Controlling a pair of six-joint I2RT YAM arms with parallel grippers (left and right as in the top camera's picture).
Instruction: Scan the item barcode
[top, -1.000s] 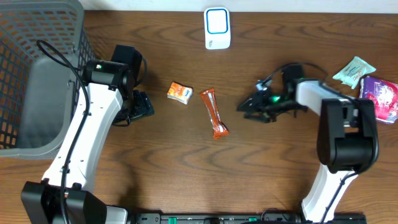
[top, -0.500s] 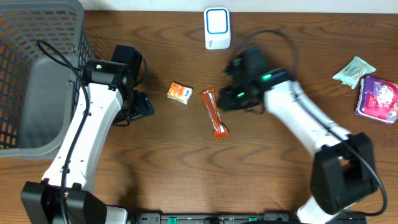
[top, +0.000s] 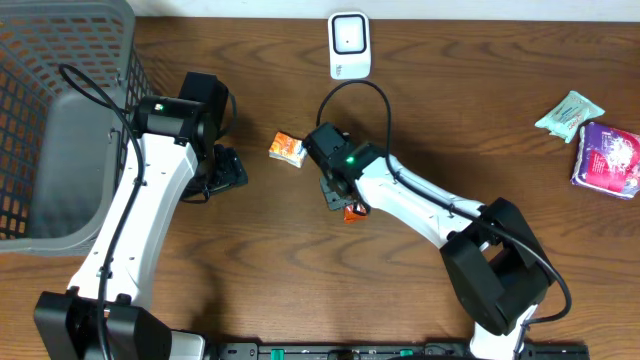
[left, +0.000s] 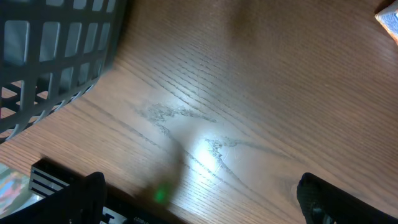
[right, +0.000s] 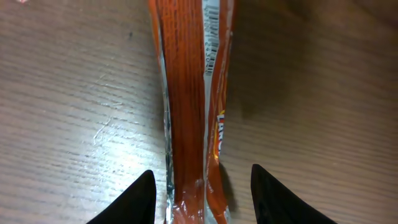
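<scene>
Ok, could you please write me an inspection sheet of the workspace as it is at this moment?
Surface: wooden table, no spill seen.
Job's things: orange snack bar lying flat with its barcode showing; white scanner at the far edge.
Clutter: small orange packet beside the bar; teal packet and purple packet at the right edge.
Claws: right claw open, straddling the bar's end, not gripping; left claw open over bare wood.
Cables: black cable loops from the right arm toward the scanner.
Surroundings: grey basket at the left; otherwise nothing seen.
</scene>
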